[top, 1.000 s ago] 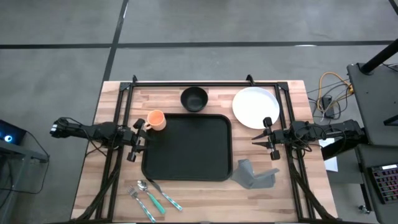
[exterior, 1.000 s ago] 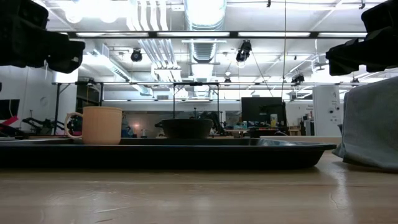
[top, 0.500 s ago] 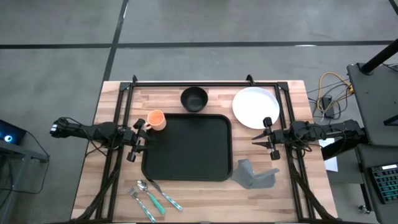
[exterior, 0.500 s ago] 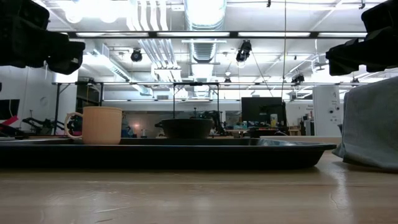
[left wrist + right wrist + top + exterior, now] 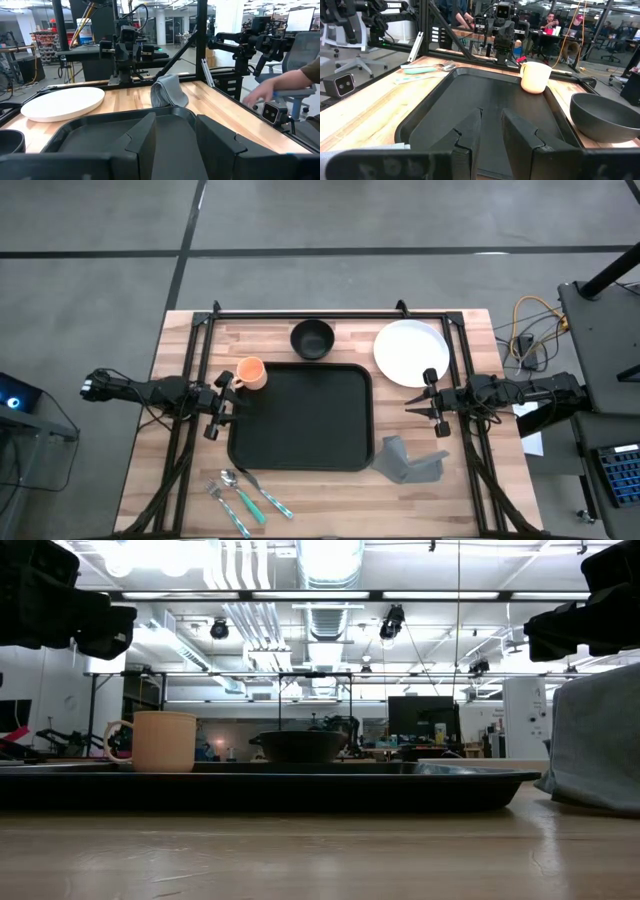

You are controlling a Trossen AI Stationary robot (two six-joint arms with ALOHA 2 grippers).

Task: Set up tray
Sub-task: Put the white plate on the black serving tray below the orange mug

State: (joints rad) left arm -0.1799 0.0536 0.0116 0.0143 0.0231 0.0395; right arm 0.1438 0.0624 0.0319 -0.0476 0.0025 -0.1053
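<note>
The large black tray [image 5: 300, 417] lies flat in the middle of the wooden table, with only the orange cup on it. My left gripper [image 5: 217, 408] hovers open at the tray's left edge, next to the orange cup [image 5: 250, 373], which stands at the tray's far-left corner. My right gripper [image 5: 428, 408] hovers open to the right of the tray, between the white plate [image 5: 411, 352] and the crumpled grey napkin [image 5: 408, 461]. A black bowl [image 5: 312, 338] stands beyond the tray's far edge. Both grippers point at the tray [image 5: 125, 130] [image 5: 485, 100] from opposite sides.
A spoon [image 5: 240, 484], a fork and a teal-handled utensil [image 5: 265, 501] lie near the table's near-left corner. A black frame rail [image 5: 330, 313] runs along the far edge. A person's hand [image 5: 265, 92] shows beyond the table in the left wrist view.
</note>
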